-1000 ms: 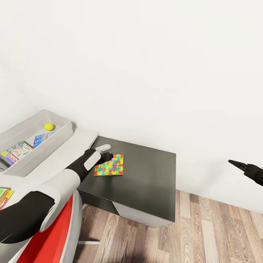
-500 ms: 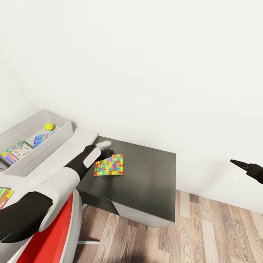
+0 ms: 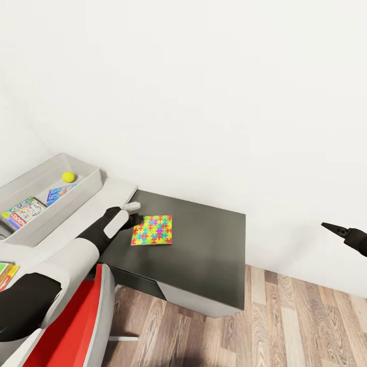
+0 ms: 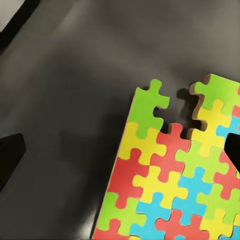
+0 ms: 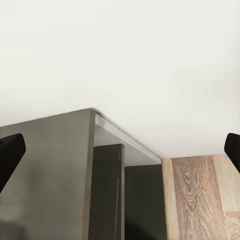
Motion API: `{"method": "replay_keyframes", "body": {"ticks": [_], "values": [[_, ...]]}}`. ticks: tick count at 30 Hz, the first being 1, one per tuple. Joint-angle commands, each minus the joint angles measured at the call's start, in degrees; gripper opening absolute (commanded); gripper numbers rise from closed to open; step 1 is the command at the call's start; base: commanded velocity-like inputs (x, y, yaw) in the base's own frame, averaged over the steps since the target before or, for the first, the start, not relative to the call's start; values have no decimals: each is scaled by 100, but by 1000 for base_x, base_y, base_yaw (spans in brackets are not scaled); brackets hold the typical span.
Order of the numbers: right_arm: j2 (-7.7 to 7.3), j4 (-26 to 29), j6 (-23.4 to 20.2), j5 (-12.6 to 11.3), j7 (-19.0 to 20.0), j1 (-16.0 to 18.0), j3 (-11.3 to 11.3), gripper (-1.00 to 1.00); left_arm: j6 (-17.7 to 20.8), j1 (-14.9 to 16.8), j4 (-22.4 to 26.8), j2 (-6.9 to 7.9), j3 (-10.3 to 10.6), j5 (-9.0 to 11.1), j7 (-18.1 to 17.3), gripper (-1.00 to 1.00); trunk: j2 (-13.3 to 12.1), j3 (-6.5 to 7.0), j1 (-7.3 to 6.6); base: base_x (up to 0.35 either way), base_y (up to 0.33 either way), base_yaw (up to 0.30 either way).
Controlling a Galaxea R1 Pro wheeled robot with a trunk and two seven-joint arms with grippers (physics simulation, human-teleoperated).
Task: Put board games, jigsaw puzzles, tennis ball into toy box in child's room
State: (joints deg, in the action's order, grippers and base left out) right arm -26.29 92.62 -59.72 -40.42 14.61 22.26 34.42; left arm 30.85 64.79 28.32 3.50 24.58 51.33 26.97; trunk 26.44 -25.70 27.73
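One jigsaw puzzle (image 3: 152, 230) lies flat on the table's dark lower corner section (image 3: 204, 250). My left gripper (image 3: 135, 217) hovers at the puzzle's left edge. In the left wrist view the gripper (image 4: 121, 152) is open, its fingers (image 4: 10, 155) spread wide over the puzzle (image 4: 175, 170) and the dark top, holding nothing. The toy box (image 3: 86, 189) sits on the pale table top at the left and holds the tennis ball (image 3: 68, 176), a blue board game (image 3: 60, 193) and a green-white board game (image 3: 23, 211). My right gripper (image 3: 332, 229) hangs open off to the right, past the table.
A colourful flat item (image 3: 6, 272) shows at the left edge on the pale table top (image 3: 81, 219). A white wall runs behind the table. Wood floor (image 3: 285, 321) lies open to the right and front of the dark section. A red and white chair fills the lower left.
My left arm has drawn back to the left, bringing its gripper from over the puzzle's far left corner to its left edge. The puzzle has not moved. The right gripper is almost still.
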Motion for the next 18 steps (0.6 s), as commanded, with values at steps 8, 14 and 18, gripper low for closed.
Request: {"method": "replay_keyframes", "body": {"ticks": [8,14,18], "values": [[-7,2,-28,52,59,6,11,100,6,-7,-5,33,54,77,12,100,9,-8,3,0,0,-187],[-7,2,-28,52,59,6,12,100,-8,-48,-47,36,55,79,3,100,9,-8,3,0,0,-254],[-7,2,-28,52,190,6,12,100,-19,-85,-58,41,55,77,2,100,9,-8,3,0,0,-86]]}}
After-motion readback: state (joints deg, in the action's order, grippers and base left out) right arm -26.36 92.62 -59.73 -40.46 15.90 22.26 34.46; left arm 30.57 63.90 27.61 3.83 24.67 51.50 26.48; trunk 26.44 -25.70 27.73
